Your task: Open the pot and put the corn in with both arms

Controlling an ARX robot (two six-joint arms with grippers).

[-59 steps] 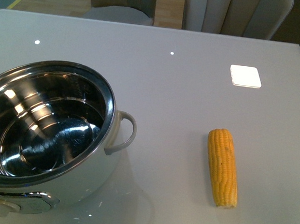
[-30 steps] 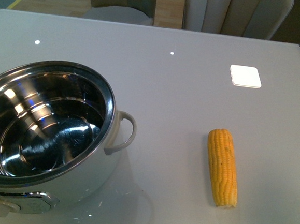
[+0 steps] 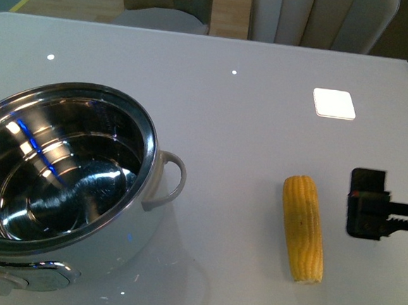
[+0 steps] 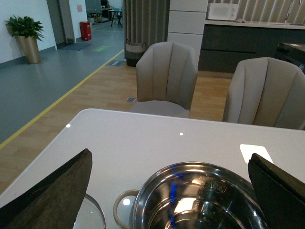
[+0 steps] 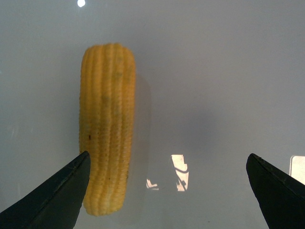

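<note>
The pot (image 3: 149,155) stands at the table's left with no lid on, its steel interior empty. The husked yellow corn (image 3: 303,227) lies on the table to its right, pointing away from me. My right gripper (image 3: 394,164) comes in from the right edge, open, just right of the corn. In the right wrist view the corn (image 5: 107,124) lies beside one finger (image 5: 57,195), not between the jaws. My left gripper (image 4: 169,191) hangs open on the near side of the pot. A glass lid (image 4: 90,214) lies on the table beside the pot's loop handle (image 4: 123,210).
A bright white square patch (image 3: 334,103) shows on the table behind the corn. Beige chairs (image 3: 321,17) stand past the far edge. The glossy white table (image 3: 248,128) stretches between pot and corn.
My right gripper has come into the front view from the right edge, beside the corn. Pot and corn have not moved; a blue reflection has grown inside the pot.
</note>
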